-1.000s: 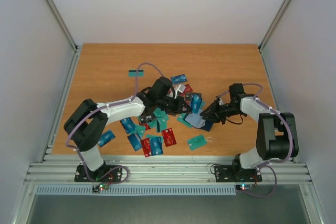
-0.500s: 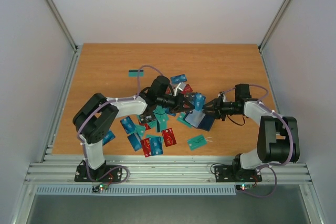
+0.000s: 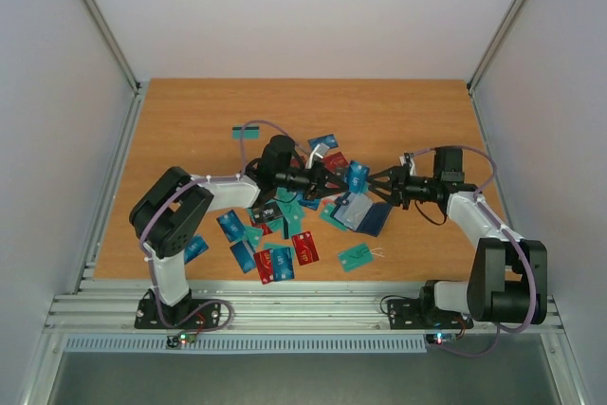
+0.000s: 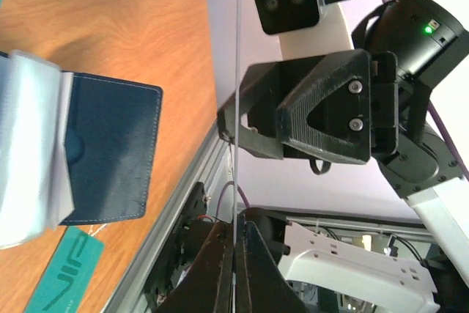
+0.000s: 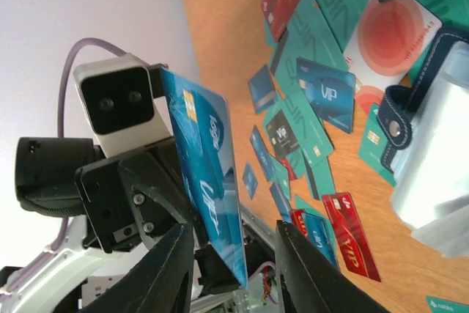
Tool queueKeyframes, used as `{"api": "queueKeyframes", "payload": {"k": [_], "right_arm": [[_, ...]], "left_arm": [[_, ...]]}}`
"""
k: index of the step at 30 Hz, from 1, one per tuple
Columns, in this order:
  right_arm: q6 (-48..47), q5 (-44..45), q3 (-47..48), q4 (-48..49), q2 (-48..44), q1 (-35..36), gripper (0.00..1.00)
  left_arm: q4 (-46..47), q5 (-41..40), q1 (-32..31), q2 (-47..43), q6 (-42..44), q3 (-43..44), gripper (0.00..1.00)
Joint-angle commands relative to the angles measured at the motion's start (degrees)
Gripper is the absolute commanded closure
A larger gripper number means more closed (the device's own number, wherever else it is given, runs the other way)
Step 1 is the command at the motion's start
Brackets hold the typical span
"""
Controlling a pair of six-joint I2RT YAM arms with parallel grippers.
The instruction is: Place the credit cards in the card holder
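My left gripper (image 3: 334, 180) is shut on a blue credit card (image 3: 357, 176), held upright above the middle of the table. In the left wrist view the card (image 4: 237, 108) shows edge-on as a thin line rising from the shut fingers (image 4: 220, 269). My right gripper (image 3: 376, 183) faces it, open. In the right wrist view the card's (image 5: 209, 174) lower corner sits between the right gripper's (image 5: 234, 273) spread jaws, nearer the left one. The card holder (image 3: 368, 218) lies open on the table below both grippers, navy with a pale inner sleeve (image 4: 29, 144). Several credit cards (image 3: 280, 258) lie scattered to its left.
A teal card (image 3: 245, 131) lies alone at the back left, and another teal card (image 3: 356, 255) sits near the front edge. A loose pile of red, teal and blue cards (image 5: 315, 100) lies under the left arm. Metal rails (image 3: 303, 305) run along the near edge.
My right arm rose from beside the card holder and swung round to face the left gripper, its jaws widening around the card's end. The left gripper stayed nearly in place, still holding the blue card.
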Motion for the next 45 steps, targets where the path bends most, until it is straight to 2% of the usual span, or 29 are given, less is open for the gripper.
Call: {"api": "queueKeyframes", "payload": {"k": [1, 7, 11, 20, 30, 35, 43, 45], "right_arm": [[3.92, -2.77, 0.95, 5.68, 0.21, -0.38, 0.66], [5.18, -3.68, 1.69, 7.58, 1.11, -0.38, 0.67], [6.84, -4.85, 1.58, 9.99, 0.83, -0.38, 0.74], [12.55, -8.64, 0.41, 19.04, 0.69, -0.38, 0.84], [13.68, -10.48, 0.43, 20.01, 0.83, -0.31, 0.9], [10.76, -10.25, 1.35, 16.34, 1.2, 0.11, 0.92], [3.43, -8.14, 3.62, 4.82, 1.15, 1.02, 0.99], [1.92, -7.1, 4.34, 1.52, 0.75, 1.02, 0.99]], "left_arm": [[8.05, 4.32, -0.07, -1.33, -3.03, 0.1, 1.0], [14.02, 6.62, -0.07, 0.25, -8.04, 0.11, 1.0], [17.29, 7.64, -0.12, 1.71, -11.43, 0.23, 1.0], [20.27, 8.24, -0.7, 3.82, -14.58, 0.83, 1.0], [23.12, 7.49, -0.97, 5.95, -17.29, 1.52, 1.0], [25.72, 7.78, -1.2, 7.63, -19.41, 2.47, 1.0], [25.35, 8.04, -1.21, 8.3, -19.71, 2.66, 0.99], [25.31, 8.02, -1.1, 8.47, -19.72, 2.54, 0.96]]}}
